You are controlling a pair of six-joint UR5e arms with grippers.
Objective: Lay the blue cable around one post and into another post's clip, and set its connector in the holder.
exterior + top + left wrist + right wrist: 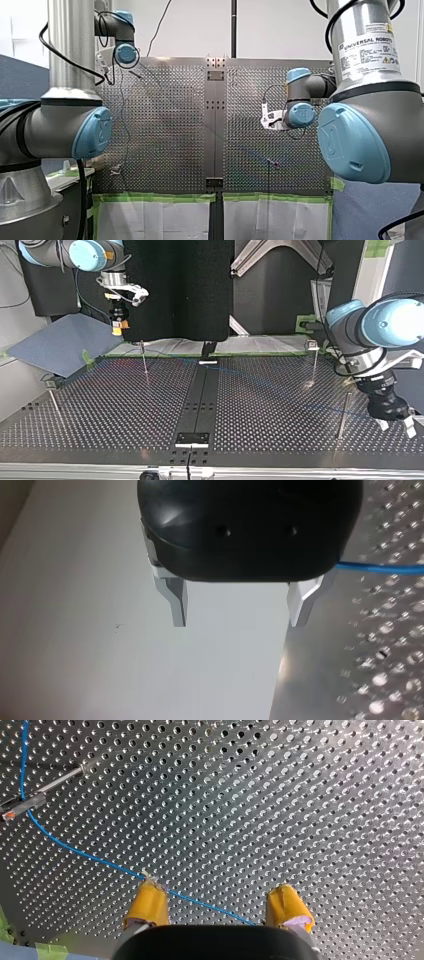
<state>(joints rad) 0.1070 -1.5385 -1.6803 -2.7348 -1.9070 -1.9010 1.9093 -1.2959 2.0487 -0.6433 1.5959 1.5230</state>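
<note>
The thin blue cable (75, 851) lies on the perforated table and runs below my right gripper (217, 891), whose yellow pads stand open above it, holding nothing. Further along, the cable crosses the head of a slim post (47, 785). In the top view the cable (260, 381) shows as a faint blue line across the table's middle. My right gripper (117, 330) hangs high at that view's left. My left gripper (397, 426) is low at its right, beside a post (342, 415). Its metal fingers (180, 605) are open and empty over the table's edge, with the cable (385, 569) behind them.
More thin posts stand on the table (100, 405): one (144, 360) at the far left, one (314, 362) at the far right, one (54, 402) near the left edge. A black plate with a white piece (191, 439) sits at the near middle. Green tape (155, 197) edges the table.
</note>
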